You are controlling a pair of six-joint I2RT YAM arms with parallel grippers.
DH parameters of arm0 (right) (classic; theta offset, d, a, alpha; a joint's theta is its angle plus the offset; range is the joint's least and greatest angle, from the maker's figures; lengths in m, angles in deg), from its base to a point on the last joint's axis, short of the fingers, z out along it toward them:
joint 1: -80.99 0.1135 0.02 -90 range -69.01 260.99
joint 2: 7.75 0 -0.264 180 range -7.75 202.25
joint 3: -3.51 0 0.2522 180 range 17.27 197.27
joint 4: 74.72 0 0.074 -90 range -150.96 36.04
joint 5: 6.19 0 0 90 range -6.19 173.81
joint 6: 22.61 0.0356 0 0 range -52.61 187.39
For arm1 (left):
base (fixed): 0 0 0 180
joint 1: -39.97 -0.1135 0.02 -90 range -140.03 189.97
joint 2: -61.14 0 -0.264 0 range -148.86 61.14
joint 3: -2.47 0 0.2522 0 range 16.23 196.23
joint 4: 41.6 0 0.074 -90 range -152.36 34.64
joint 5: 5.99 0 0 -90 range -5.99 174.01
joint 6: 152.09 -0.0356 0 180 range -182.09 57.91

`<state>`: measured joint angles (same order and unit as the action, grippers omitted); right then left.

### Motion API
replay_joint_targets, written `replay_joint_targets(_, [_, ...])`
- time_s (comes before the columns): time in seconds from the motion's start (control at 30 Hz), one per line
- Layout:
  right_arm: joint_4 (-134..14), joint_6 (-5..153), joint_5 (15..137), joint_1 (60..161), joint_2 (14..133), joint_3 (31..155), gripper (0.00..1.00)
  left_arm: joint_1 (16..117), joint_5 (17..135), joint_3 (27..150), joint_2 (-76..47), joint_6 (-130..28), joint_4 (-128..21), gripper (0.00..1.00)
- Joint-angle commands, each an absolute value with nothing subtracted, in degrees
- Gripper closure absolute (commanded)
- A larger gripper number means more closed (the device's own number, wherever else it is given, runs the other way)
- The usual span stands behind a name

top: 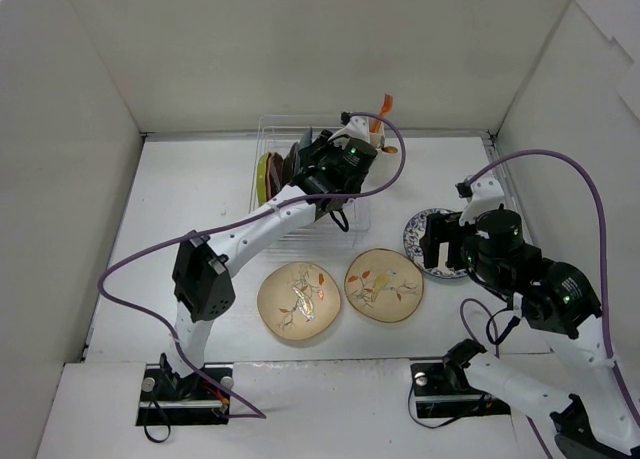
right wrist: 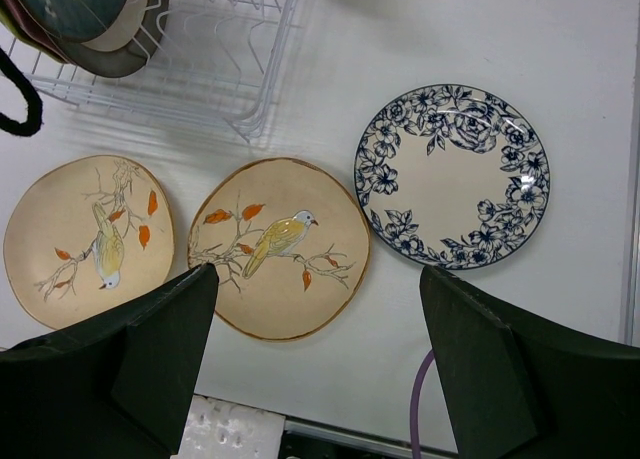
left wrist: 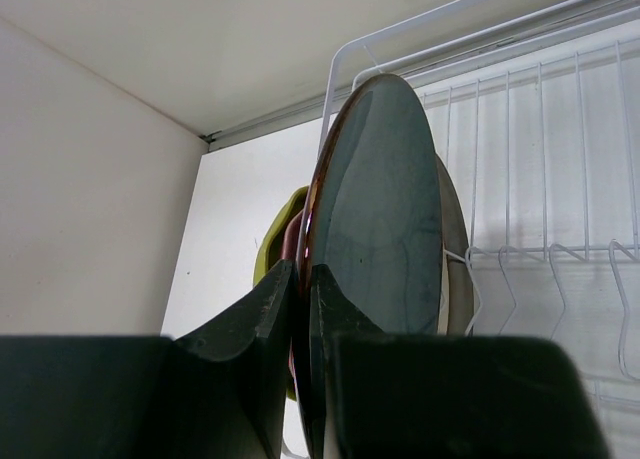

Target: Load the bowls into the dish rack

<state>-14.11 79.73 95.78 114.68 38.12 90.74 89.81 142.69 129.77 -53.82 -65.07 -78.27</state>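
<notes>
The white wire dish rack (top: 352,211) stands at the back centre. My left gripper (top: 297,165) reaches into it and is shut on the rim of the dark teal bowl (left wrist: 375,209), held upright on edge. A grey bowl (left wrist: 456,254) stands just behind it, with a pink bowl (left wrist: 292,237) and a lime green bowl (left wrist: 272,247) on the other side. Two cream bird-print bowls (top: 299,299) (top: 384,284) lie flat on the table. My right gripper (right wrist: 318,279) is open and empty, hovering between the right cream bowl (right wrist: 280,247) and a blue floral plate (right wrist: 452,176).
A white utensil cup with an orange utensil (top: 380,119) sits at the rack's back right corner. The rack's right slots (left wrist: 560,239) hold nothing. White walls close in the left, back and right. A purple cable loops over each arm.
</notes>
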Motion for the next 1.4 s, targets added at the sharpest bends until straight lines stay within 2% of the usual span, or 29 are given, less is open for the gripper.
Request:
replay_joint_targets(0.0, [-17.8, 80.05, 97.0, 114.39, 39.62, 90.22, 0.21, 89.19, 145.19, 132.33, -50.83, -66.58, -71.44, 1.0])
replay_joint_targets(0.3, [-18.77, 79.87, 97.26, 114.21, 40.59, 89.78, 0.21, 88.66, 143.78, 133.57, -51.01, -64.11, -73.55, 1.0])
replay_joint_targets(0.83, [-18.94, 80.05, 96.73, 114.21, 40.68, 88.72, 0.21, 84.7, 139.03, 129.88, -52.15, -47.59, -83.48, 1.0])
replay_joint_targets(1.37, [-18.94, 81.54, 95.24, 114.21, 39.98, 87.84, 0.2, 84.18, 136.84, 125.04, -48.55, -45.48, -82.52, 0.67])
